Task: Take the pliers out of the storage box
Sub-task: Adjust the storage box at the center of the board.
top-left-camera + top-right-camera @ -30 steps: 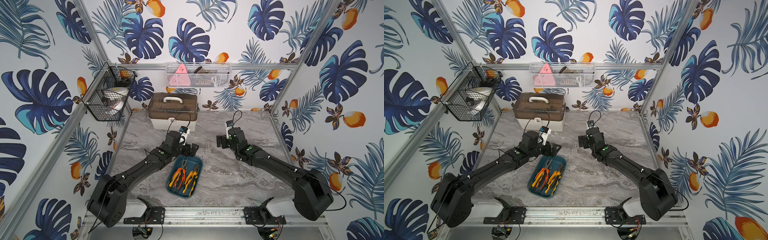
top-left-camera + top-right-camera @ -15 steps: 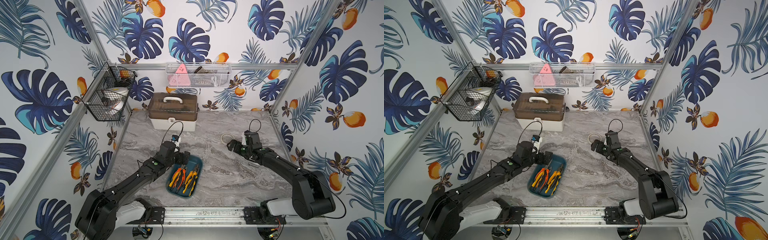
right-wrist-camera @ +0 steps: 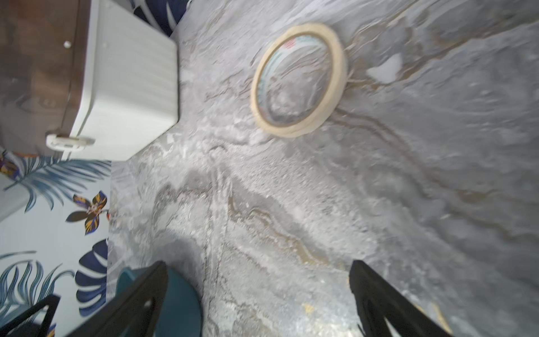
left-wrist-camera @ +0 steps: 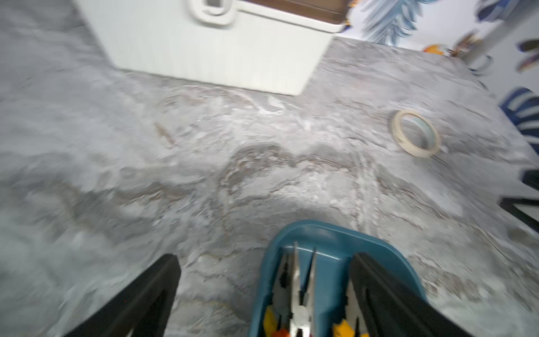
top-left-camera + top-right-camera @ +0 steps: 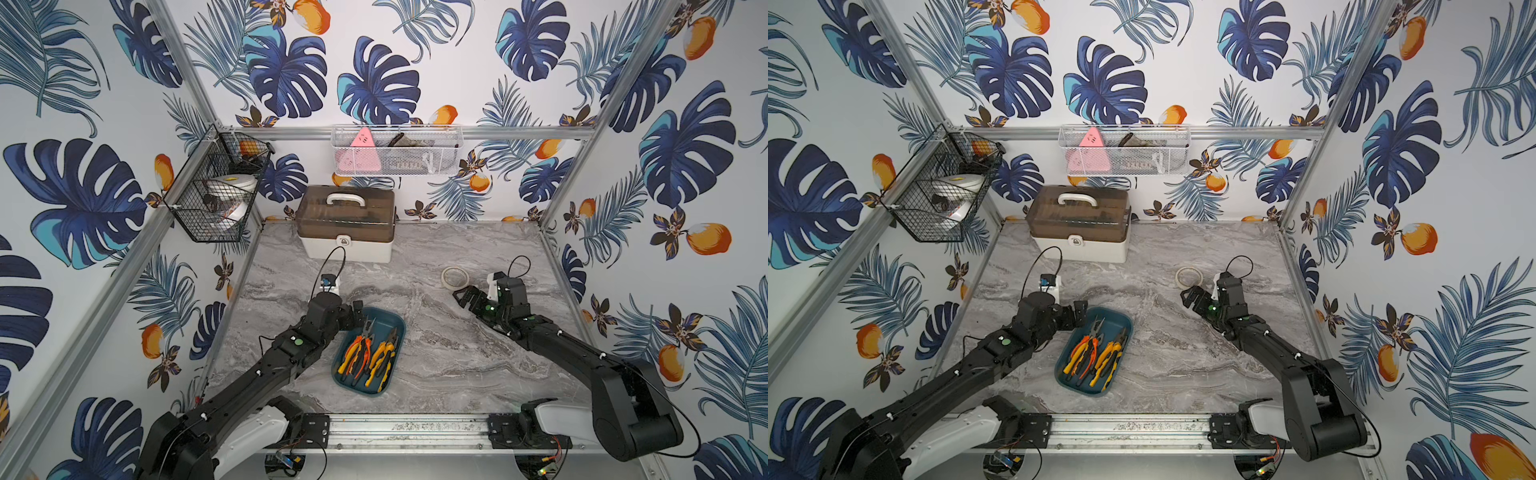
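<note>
The storage box (image 5: 394,323) is a shallow teal tray in the front middle of the marble table, seen in both top views (image 5: 1122,321). Several pliers lie in it side by side, orange-handled ones (image 5: 353,353) on the left and yellow-handled ones (image 5: 383,358) on the right. My left gripper (image 5: 355,316) hangs open over the tray's far left corner. In the left wrist view it (image 4: 264,262) straddles the rim, with the long-nosed jaws (image 4: 302,286) between its fingers. My right gripper (image 5: 463,297) is open and holds nothing, right of the tray, just in front of a tape roll.
A roll of beige tape (image 5: 455,276) lies flat at the right. A white case with a brown lid (image 5: 347,222) stands at the back. A black wire basket (image 5: 220,187) and a white mesh basket (image 5: 397,151) hang on the walls.
My left gripper has moved left and toward the front, to the tray's far left corner. The right arm has swung right and lower, uncovering the tape roll. Both stayed open.
</note>
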Robot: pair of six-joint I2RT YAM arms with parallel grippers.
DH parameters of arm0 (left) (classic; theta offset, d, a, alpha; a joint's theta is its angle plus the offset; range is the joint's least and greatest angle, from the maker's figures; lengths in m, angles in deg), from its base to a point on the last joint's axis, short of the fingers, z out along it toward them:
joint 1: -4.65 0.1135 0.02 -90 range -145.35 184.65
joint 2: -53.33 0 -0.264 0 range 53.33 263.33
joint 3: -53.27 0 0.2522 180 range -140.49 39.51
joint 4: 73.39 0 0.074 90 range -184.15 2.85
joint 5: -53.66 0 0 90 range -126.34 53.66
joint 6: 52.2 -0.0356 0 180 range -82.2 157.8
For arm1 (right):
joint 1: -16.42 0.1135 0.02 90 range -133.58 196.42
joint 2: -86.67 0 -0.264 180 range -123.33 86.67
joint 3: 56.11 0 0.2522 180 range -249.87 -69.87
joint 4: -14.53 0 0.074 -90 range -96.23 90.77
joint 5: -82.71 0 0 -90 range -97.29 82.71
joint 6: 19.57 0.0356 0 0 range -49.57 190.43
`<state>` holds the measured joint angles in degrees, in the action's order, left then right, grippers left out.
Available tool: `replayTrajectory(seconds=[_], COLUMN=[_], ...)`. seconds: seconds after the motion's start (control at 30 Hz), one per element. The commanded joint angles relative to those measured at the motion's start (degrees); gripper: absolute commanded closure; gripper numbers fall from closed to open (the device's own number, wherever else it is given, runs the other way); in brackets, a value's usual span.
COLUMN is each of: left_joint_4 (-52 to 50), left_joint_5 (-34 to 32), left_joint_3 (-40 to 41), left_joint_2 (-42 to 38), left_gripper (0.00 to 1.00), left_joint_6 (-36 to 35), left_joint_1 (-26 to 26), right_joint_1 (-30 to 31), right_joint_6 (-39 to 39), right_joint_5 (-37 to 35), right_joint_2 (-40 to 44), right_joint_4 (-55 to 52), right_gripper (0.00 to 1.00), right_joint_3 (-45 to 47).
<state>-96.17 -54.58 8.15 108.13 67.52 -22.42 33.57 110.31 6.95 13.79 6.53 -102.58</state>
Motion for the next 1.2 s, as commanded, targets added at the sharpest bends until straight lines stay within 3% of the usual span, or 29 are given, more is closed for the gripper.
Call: replayTrajectory(seconds=[0.0,0.07,0.13,0.27,0.4,0.73,1.17], left_joint_4=[-9.28,-7.67,-4.74,-6.10,-3.71,6.67,9.96], left_joint_5=[-15.93,-12.51,-4.41,10.38,18.30,25.21,17.40], left_joint_3=[0.86,1.02,0.73,-1.18,1.36,8.77,0.65], left_joint_2=[-0.75,-0.33,1.03,5.42,4.48,5.18,10.63], left_gripper=[0.01,0.01,0.01,0.03,0.04,0.09,0.16], left_joint_6=[13.86,11.43,8.34,7.42,7.70,13.94,11.30], left_joint_1=[0.01,0.03,0.07,0.00,0.00,0.05,0.24], right_joint_1=[9.84,18.24,23.10,29.13,33.57,34.71,34.71], right_joint_6=[1.41,4.26,8.56,11.41,10.90,15.49,18.57], right_joint_5=[-5.01,-8.75,-8.00,-3.14,-1.41,2.65,1.26], right_joint_2=[2.70,3.36,3.21,-0.73,-6.89,-22.57,-34.56], right_joint_4=[-5.01,-6.35,-2.34,9.60,13.13,24.72,29.79], right_gripper=[0.00,0.00,0.00,0.00,0.00,0.01,0.08], right_joint_3=[-1.52,-1.39,0.96,3.87,0.46,-7.22,-18.60])
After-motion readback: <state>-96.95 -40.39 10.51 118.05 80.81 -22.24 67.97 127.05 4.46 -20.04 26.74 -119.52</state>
